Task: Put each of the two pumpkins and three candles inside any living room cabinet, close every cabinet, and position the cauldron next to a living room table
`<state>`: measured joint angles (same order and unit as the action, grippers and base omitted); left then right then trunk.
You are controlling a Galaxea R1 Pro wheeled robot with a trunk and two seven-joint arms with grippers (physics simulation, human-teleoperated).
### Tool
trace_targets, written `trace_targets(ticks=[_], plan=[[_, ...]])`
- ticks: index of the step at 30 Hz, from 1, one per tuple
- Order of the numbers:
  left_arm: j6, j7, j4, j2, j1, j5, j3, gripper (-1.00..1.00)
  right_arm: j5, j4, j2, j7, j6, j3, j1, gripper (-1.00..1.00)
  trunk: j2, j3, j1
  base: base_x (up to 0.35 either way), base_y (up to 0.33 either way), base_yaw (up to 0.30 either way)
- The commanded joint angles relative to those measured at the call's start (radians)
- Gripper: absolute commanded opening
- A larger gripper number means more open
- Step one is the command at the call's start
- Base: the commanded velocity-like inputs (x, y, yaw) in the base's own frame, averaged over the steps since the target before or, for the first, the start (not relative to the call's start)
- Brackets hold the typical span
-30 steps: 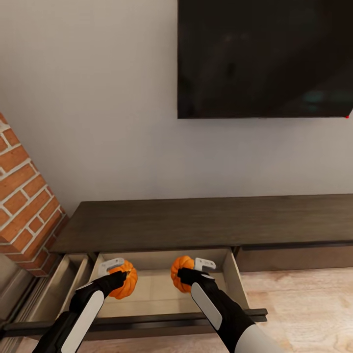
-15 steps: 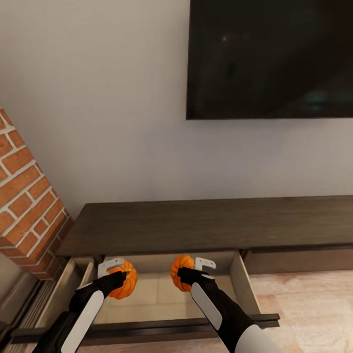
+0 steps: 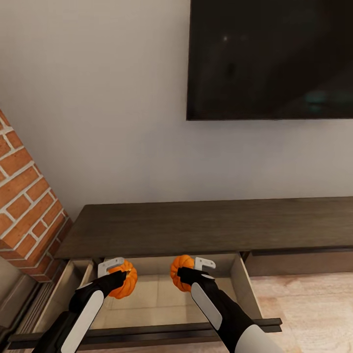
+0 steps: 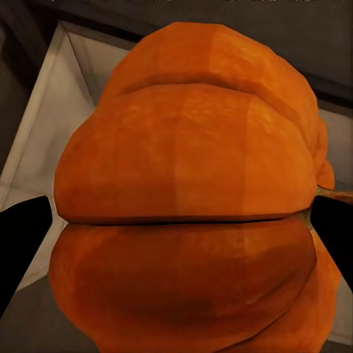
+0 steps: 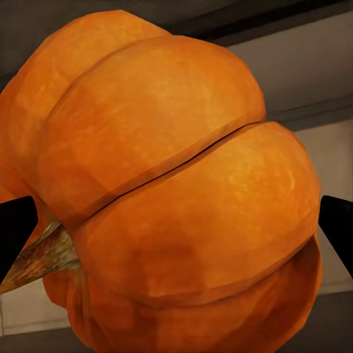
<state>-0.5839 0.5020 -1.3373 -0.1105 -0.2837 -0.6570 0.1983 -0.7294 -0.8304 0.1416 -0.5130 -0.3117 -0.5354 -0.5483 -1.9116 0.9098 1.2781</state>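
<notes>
A bright-orange ribbed pumpkin is clasped in each gripper, left (image 3: 119, 279) and right (image 3: 185, 275), over the open drawer (image 3: 239, 279) of the dark-brown wooden cabinet (image 3: 206, 226), apparently for release.

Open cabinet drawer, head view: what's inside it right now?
The open drawer shows a bare pale floor. Both pumpkins hang over it, one in the left gripper, one in the right gripper. Pumpkins and arms cover parts of the floor. No candles on the visible part.
</notes>
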Motion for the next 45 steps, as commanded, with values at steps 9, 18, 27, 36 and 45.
trace_targets(ticks=[9, 18, 27, 36, 45], plan=[[-0.001, 0.01, -0.003, -0.001, 0.0, -0.01, 0.003, -1.0, -0.007, -0.003, 0.001, -0.009, -0.002, -0.003, -0.001, -1.0, 0.0, 0.001, 0.0, 0.0, 0.0, 0.093], [-0.001, 0.01, 0.002, 0.0, 0.0, -0.01, 0.003, -1.0, -0.007, -0.003, 0.0, -0.009, -0.003, -0.003, -0.001, -1.0, -0.056, 0.026, 0.031, 0.0, 0.0, 0.033], [-0.009, 0.013, 0.001, -0.001, -0.005, -0.009, 0.004, -1.0, -0.006, -0.009, 0.0, -0.014, -0.014, -0.003, -0.001, -1.0, -0.119, 0.054, 0.065, 0.0, 0.0, 0.0], [-0.127, 0.012, 0.009, 0.001, -0.05, -0.022, 0.003, -1.0, -0.005, -0.076, 0.001, -0.024, -0.136, -0.001, -0.001, -1.0, -0.182, 0.082, 0.1, 0.0, 0.0, 0.0], [-0.135, 0.02, 0.108, 0.002, -0.147, -0.022, 0.004, -1.0, -0.022, -0.129, 0.007, -0.177, -0.296, 0.006, -0.079, -1.0, -0.245, 0.111, 0.134, 0.0, 0.0, 0.0]])
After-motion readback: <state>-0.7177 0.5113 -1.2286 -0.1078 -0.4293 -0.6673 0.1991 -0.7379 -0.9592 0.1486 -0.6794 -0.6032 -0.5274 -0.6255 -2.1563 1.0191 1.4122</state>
